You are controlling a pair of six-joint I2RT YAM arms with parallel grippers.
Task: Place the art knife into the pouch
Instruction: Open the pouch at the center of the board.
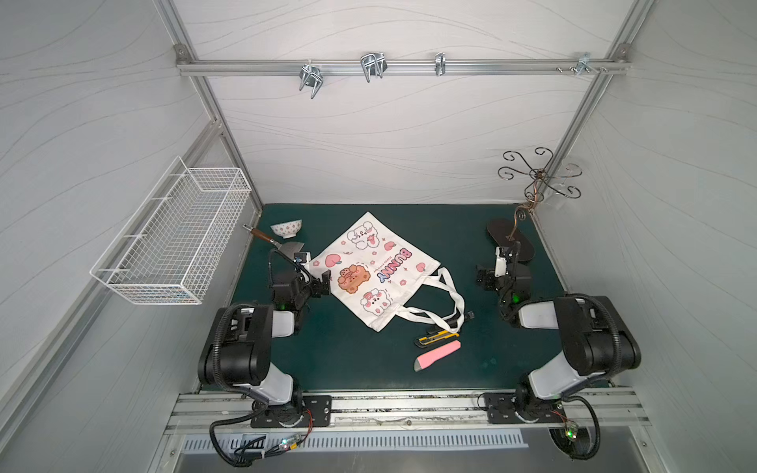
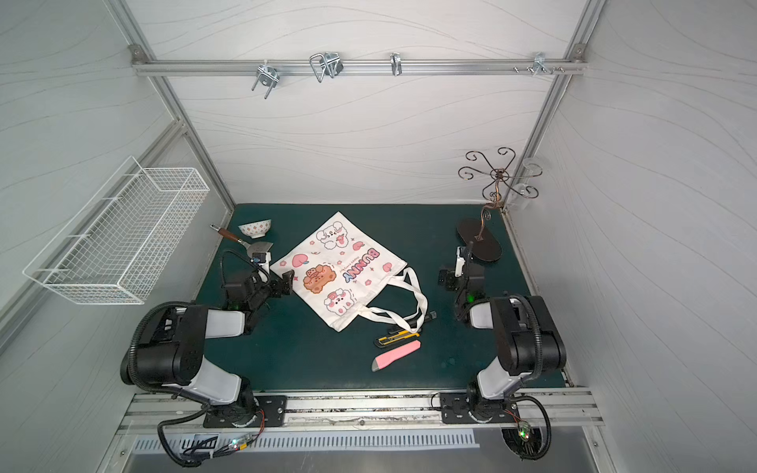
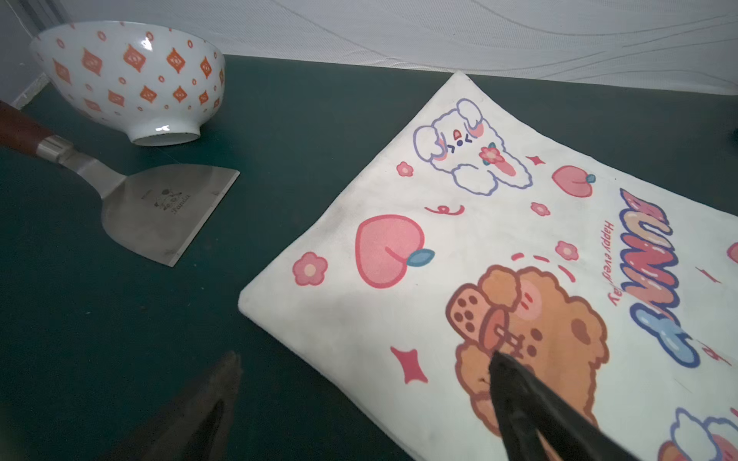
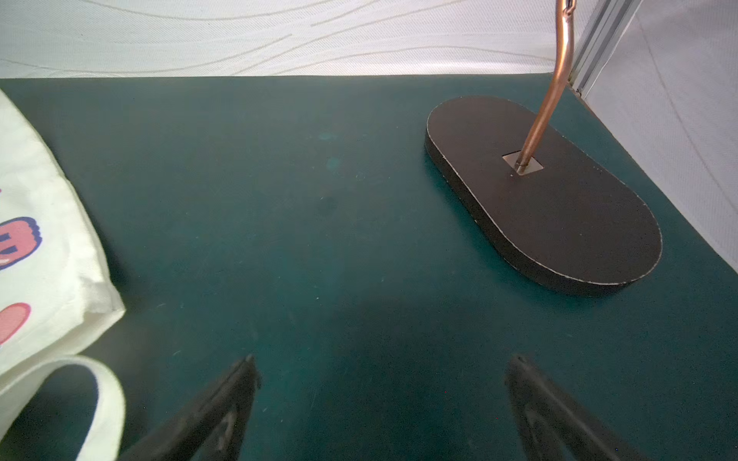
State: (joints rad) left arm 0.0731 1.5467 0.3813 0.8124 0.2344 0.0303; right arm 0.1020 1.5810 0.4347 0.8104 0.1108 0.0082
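Note:
The pouch [image 1: 368, 270] [image 2: 340, 266], a flat cream tote printed with bunnies, a bear and "BUNNY", lies mid-mat, its straps [image 1: 444, 295] trailing toward the front. By the straps lie three art knives: a yellow-and-black one [image 1: 438, 338] [image 2: 397, 338], a pink one [image 1: 438, 355] [image 2: 396, 355], and a black one [image 1: 461, 318] partly under a strap. My left gripper [image 1: 314, 270] [image 3: 364, 356] stands open and empty at the pouch's [image 3: 459, 223] left edge, one finger over the bear print. My right gripper [image 1: 489, 266] [image 4: 382, 359] hangs open and empty over bare mat, right of the pouch [image 4: 40, 239].
A patterned bowl [image 1: 286, 228] [image 3: 131, 80] and a wood-handled scraper [image 1: 282, 245] [image 3: 159, 207] sit at the back left. A dark oval stand base [image 1: 512, 243] [image 4: 551, 199] with a copper hook tree is at the back right. A white wire basket [image 1: 172, 237] hangs on the left wall.

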